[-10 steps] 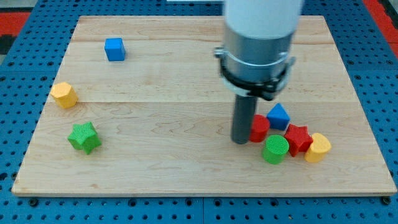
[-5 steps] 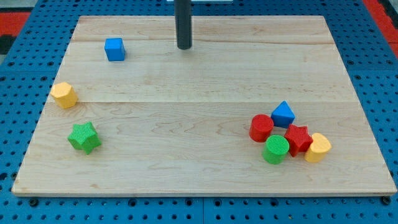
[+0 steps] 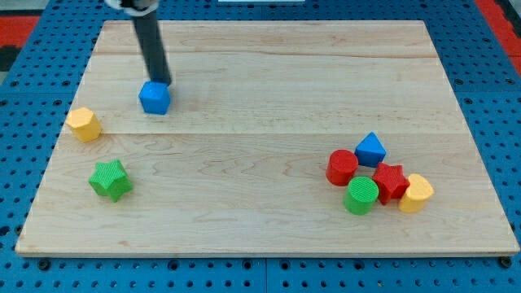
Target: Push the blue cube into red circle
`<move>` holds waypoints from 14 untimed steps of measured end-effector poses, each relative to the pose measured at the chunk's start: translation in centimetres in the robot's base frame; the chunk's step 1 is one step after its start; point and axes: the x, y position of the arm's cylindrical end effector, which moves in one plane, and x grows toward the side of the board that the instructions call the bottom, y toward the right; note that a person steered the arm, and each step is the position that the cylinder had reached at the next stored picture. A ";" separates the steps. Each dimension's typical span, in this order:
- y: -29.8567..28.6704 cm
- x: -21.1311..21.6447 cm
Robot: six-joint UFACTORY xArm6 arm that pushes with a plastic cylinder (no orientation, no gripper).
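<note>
All I can see of my arm is a plain, straight rod, dark grey to black and smooth, with a faint lighter sheen down its side. My tip [image 3: 160,82] ends blunt. A lighter, wider collar shows at the view's top.

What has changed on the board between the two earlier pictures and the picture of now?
My tip left the cluster at the view's right, crossed the top of the board and now stands against the upper side of the blue cube. The blue cube moved toward the view's bottom and turned a little. The red circle and the blue triangle shifted slightly to the right; the other blocks stayed in place.
</note>
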 end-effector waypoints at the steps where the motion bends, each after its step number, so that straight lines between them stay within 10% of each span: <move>1: -0.4 0.7; 3: 8.7 6.6; 6: 1.1 12.3; 9: 18.5 11.6; 11: 11.8 15.0; 12: 23.2 15.3; 14: 26.9 15.3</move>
